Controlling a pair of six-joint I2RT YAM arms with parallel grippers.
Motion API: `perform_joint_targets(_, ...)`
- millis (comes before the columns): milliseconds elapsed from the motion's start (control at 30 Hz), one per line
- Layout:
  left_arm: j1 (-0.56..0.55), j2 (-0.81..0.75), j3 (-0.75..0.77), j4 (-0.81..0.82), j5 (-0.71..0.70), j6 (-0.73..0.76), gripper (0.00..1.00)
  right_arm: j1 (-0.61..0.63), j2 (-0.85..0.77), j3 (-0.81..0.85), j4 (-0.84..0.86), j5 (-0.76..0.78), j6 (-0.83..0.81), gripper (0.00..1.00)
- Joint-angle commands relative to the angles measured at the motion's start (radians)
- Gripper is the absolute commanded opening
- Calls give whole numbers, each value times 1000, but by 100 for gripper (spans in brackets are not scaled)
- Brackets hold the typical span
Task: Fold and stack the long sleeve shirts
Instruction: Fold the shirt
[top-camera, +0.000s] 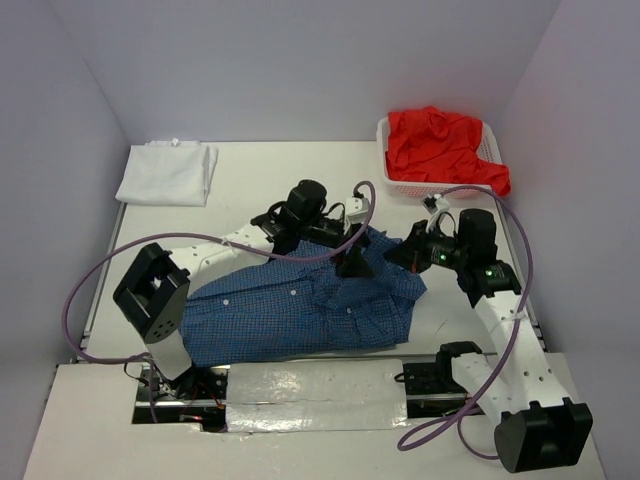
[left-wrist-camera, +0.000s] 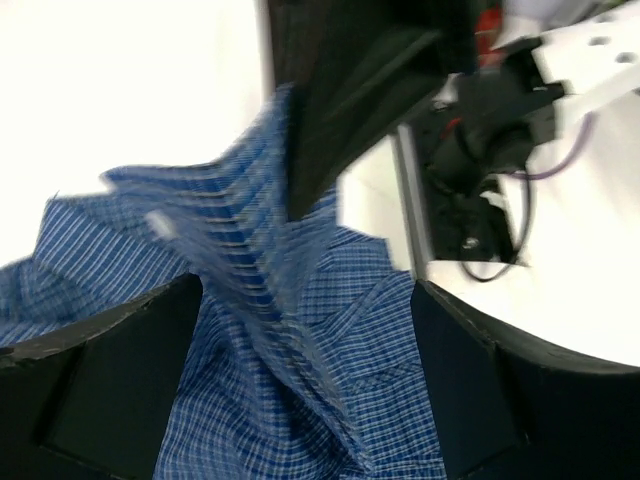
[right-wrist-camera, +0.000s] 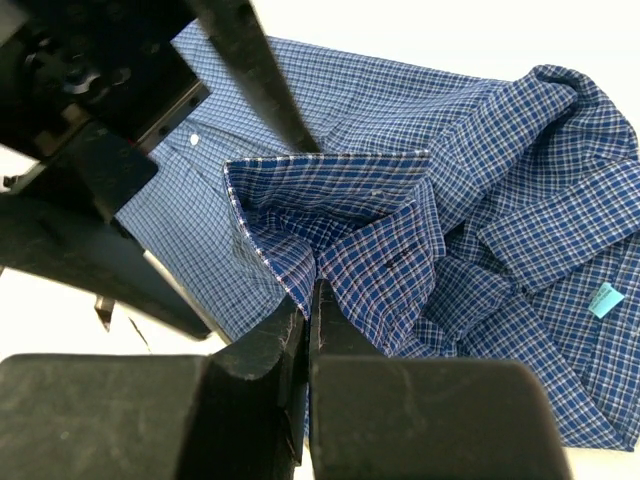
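1. My right fingers (right-wrist-camera: 265, 350) are pressed together, pinching a raised fold of the blue checked shirt (right-wrist-camera: 470, 160).
2. My left fingers (left-wrist-camera: 480, 400) stand apart, straddling it.
3. The shirt lies crumpled on the table (top-camera: 270, 185).

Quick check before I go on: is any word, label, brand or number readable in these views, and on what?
No text can be read in any view.
Light-blue tag on the blue checked shirt: too small to tell whether it bears any print.
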Motion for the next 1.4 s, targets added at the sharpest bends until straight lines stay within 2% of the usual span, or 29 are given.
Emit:
perform_joint_targets(0,-4,-13,59,-32,-149,34,99,27,-8,53,-20,20,-31,0)
perform_joint_targets(67,-10,-1,77,-34,-194,-8,98,30,-9,50,-20,12,-30,0)
perform_joint_targets(167,-26,16,100,-31,-217,-9,89,50,-12,42,-15,6,-30,0)
perform_joint_targets(233,-30,25,102,-24,-193,-9,74,60,-15,42,-17,6,-34,0)
perform_joint_targets(267,-32,27,100,-29,-182,-7,52,60,-18,44,-20,6,-39,0)
perform_joint_targets(300,-32,25,97,-35,-176,-4,39,60,-21,45,-23,6,-42,0)
perform_joint_targets(333,-32,27,96,-43,-159,5,30,60,-23,50,-24,8,-47,1)
perform_joint_targets(367,-32,23,93,-53,-150,13,22,60,-26,51,-32,8,-51,16)
perform_joint_targets(400,-32,20,90,-78,-141,14,9,60,-31,63,-37,6,-63,25)
perform_joint_targets(433,-32,16,90,-90,-124,60,4,58,-34,70,-43,3,-71,35)
perform_joint_targets(467,-32,4,85,-101,-118,68,0,58,-35,77,-58,9,-79,52)
perform_joint_targets(500,-29,-15,76,-115,-93,77,0,58,-43,94,-82,33,-91,61)
perform_joint_targets(533,-26,-15,76,-113,-81,79,0,58,-46,102,-83,34,-99,61)
perform_joint_targets(567,-24,-38,59,-109,-69,74,0,58,-51,117,-115,50,-102,67)
perform_joint_targets(633,-15,-78,29,-80,-35,51,0,53,-66,134,-162,34,-111,72)
perform_joint_targets(733,-3,-105,2,-46,8,5,0,53,-87,136,-202,-26,-107,100)
perform_joint_targets(933,2,-122,-41,34,85,-72,0,55,-74,56,-178,-60,-100,100)
perform_joint_targets(1033,26,-151,-56,48,117,-79,0,49,-80,65,-162,-37,-80,100)
perform_joint_targets(1200,68,-211,-117,114,103,-90,0,15,-115,77,-107,-98,-27,100)
perform_joint_targets(1367,71,-233,-176,175,102,-118,0,17,-120,132,-115,-51,-21,100)
